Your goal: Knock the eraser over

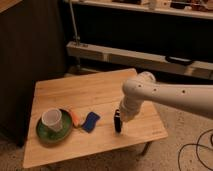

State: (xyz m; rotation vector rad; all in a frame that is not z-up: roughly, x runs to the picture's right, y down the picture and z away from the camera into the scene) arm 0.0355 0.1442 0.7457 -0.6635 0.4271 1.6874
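Eraser upright near table's front edge, right of centre. Gripper just beside it, finger state: cannot tell. Risk: hard swipe sends eraser off front edge; glancing touch only slides it.

My arm comes in from the right edge, a thick white link running leftward and level. It bends at a rounded joint, and from there the forearm drops down and a little left. I've got the gripper at the low end of that forearm, pointing downward, tucked beneath the white wrist housing.
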